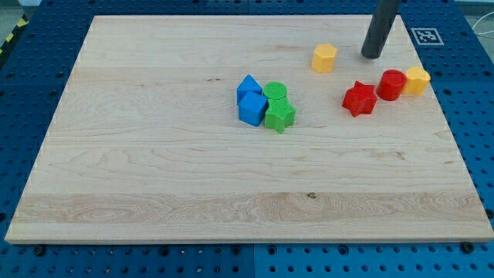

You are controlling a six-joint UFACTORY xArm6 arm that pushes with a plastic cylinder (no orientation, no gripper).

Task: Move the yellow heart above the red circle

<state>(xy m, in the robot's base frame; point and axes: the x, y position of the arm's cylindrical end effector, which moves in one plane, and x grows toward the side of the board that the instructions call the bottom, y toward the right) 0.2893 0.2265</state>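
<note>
my tip (372, 55), a bare rod with no pincer to open or shut, stands beyond the red circle (391, 84), so it must next get round the yellow heart (417, 79) touching the circle's right and push it toward the view's top.

Rod: straight, cylindrical, dark charcoal to black, matte finish with a faint lighter sheen down one side. Enters from the top edge at the upper right of the frame. Uniform thickness along the visible length. My tip (372, 55) is blunt, rounded. No markings, screws or cables can be made out.
</note>
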